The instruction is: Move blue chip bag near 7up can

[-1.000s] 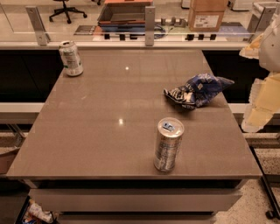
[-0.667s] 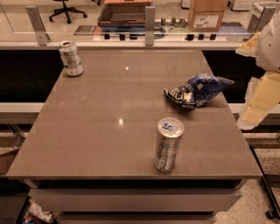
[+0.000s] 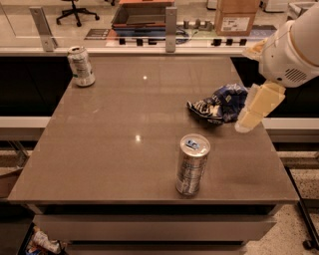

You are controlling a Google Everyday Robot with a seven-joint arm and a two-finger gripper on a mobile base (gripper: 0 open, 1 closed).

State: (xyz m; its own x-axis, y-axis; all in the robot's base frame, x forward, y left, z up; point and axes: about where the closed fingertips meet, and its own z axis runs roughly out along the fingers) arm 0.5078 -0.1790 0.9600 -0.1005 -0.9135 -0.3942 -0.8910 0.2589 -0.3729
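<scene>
**Item 1, blue chip bag** (image 3: pixel 219 103): crumpled shiny foil, blue with white and black print. It lies on the table (image 3: pixel 124 129) close to the right edge, roughly midway between the far and near edges.

**Item 2, my gripper** (image 3: pixel 254 112): pale cream, hanging over the right edge of the table just beside the bag on its right. Its tip slants down and leftward toward the tabletop. It overlaps the bag's right end in the camera view, and I cannot tell whether it touches the foil. Its fingers stand apart. My white arm housing (image 3: pixel 294 50) sits above it, off the table's far right corner.

**Item 3, 7up can** (image 3: pixel 81 66): whitish-silver with green markings, upright at the far left corner. It is well apart from the bag, nearly the whole width of the table away.

**Item 4, slim silver can** (image 3: pixel 192 164): taller, with a blue-marked lid, upright near the near edge and right of centre. Bare tabletop lies between it and the bag.

**Item 5, surroundings beyond the far edge:** a metal post (image 3: pixel 171 22), a cardboard box (image 3: pixel 237 15) and an office chair base (image 3: pixel 75 10).
</scene>
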